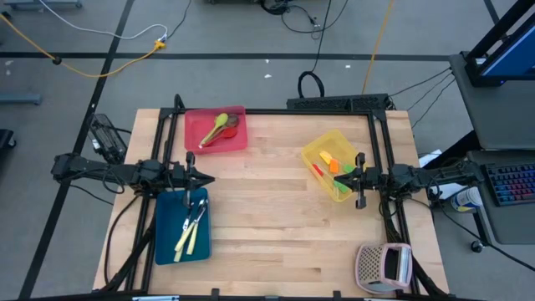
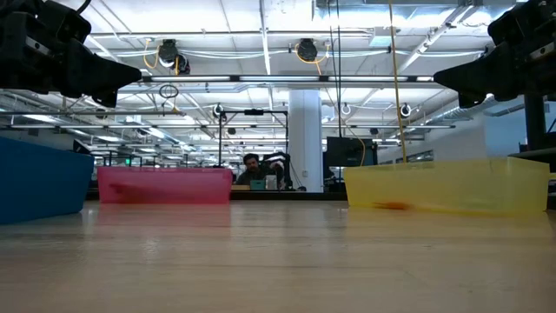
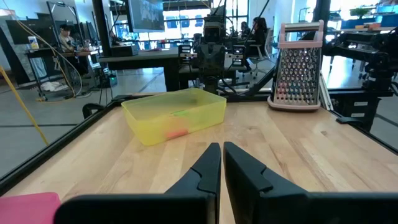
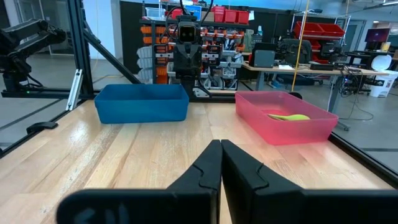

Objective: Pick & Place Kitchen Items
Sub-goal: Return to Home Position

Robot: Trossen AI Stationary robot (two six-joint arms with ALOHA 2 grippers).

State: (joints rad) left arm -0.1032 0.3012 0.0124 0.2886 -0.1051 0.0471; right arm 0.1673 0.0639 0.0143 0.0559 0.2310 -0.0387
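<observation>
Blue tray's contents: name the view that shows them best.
The high view: looking straight down, it shows the cream-handled knives lying inside the blue tray. The low and right wrist views show only the tray's wall; the left wrist view misses it.

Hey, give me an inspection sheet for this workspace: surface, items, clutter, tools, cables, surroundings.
Surface: wooden table, no spills seen.
Job's things: spoons in red tray; knives in blue tray; small coloured pieces in yellow bin.
Clutter: perforated box at a right corner.
Tools: left tool shut, between red and blue trays; right tool shut, at yellow bin's edge; both hold nothing.
Cables: yellow cable on floor behind table.
Surroundings: keyboard at right; person beyond table.
</observation>
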